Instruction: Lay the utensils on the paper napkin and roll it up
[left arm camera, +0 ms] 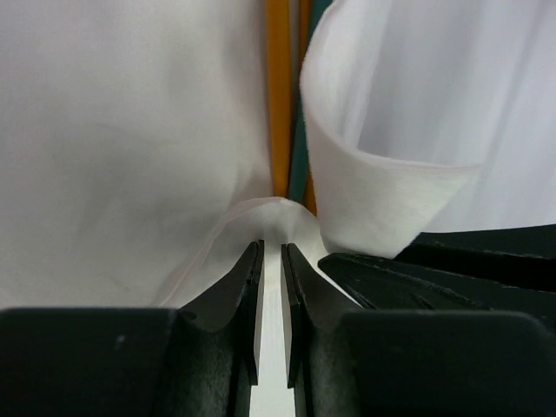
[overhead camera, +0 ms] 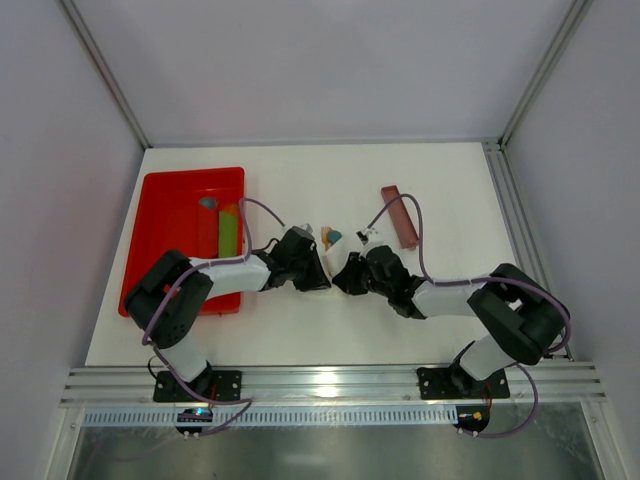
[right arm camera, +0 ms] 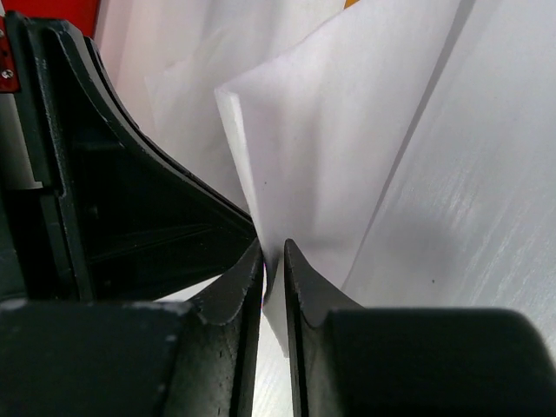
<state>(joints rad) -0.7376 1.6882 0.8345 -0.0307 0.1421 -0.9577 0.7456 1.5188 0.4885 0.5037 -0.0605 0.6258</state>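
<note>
The paper napkin [left arm camera: 408, 113] lay at the middle of the table [overhead camera: 300, 170], between the two wrists. Its right side was curled up into a loose fold beside the utensils [left arm camera: 278, 87], whose orange shafts ran off toward the far side. The left gripper [left arm camera: 271, 248] stood with its jaws at a narrow slit, not yet gripping the near edge of the sheet where it bulged upward. The right gripper [right arm camera: 272, 250] was likewise almost closed, with a raised flap of the paper pinched between its tips. The sheet looked light, limp and quick to crease or tear, so it probably wanted a gentle pinch right at the edge, with both sides rolled evenly. The sticks looked stiff and smooth, and they might well slide out of the roll's open ends.
</note>
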